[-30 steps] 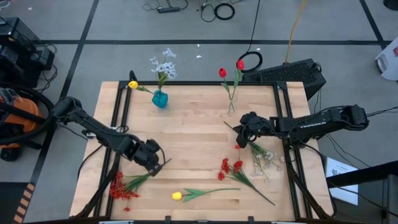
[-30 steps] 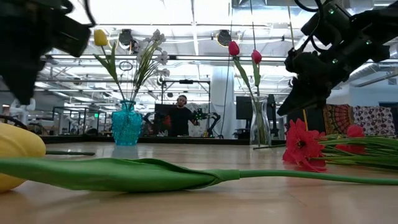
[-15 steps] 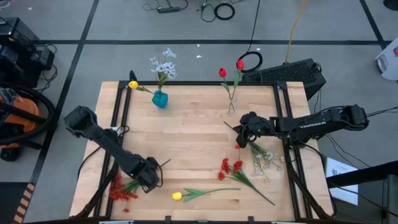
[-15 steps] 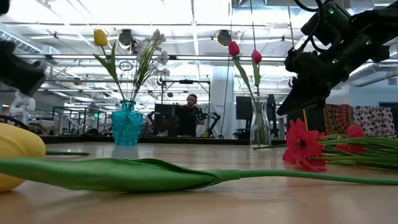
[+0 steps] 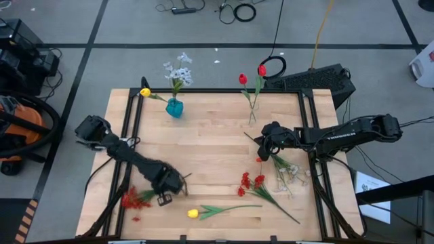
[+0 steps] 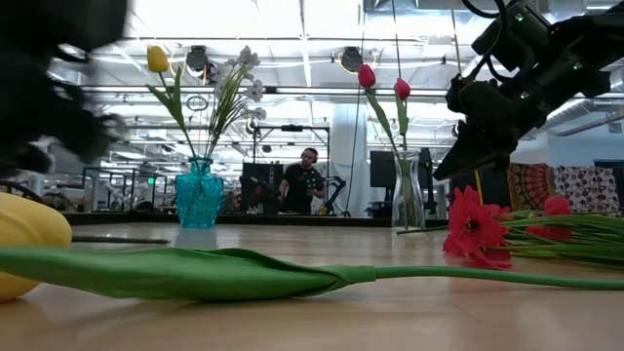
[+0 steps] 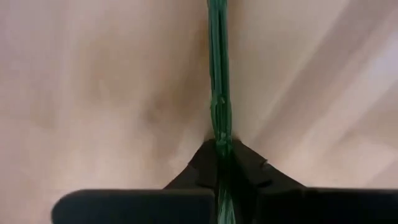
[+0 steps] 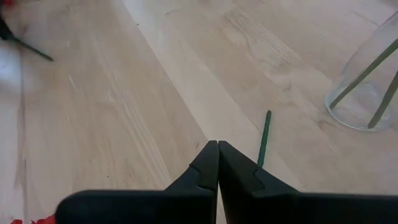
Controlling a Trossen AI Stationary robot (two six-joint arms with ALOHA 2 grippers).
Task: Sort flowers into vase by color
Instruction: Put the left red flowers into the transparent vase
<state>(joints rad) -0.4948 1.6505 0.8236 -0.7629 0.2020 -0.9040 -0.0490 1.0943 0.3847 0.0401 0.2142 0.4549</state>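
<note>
the flowers, thin green-stemmed artificial ones, lie scattered along the near edge of the pale wooden tabletop [image 5: 210, 146], and we see our left gripper [image 5: 167, 192] closed on the stem of the red-blossomed spray [image 5: 135, 199] near the near-left corner, the green stem [image 7: 218, 93] pinched between its dark fingers. a yellow tulip [image 5: 193, 213] lies at the near edge. our right gripper [image 5: 261, 150] hangs with its fingers pressed together and empty near the right edge, beside the clear glass vase [image 5: 252, 114] holding two red tulips, while the teal glass vase [image 5: 174, 108] at the far edge holds white and yellow blossoms.
</note>
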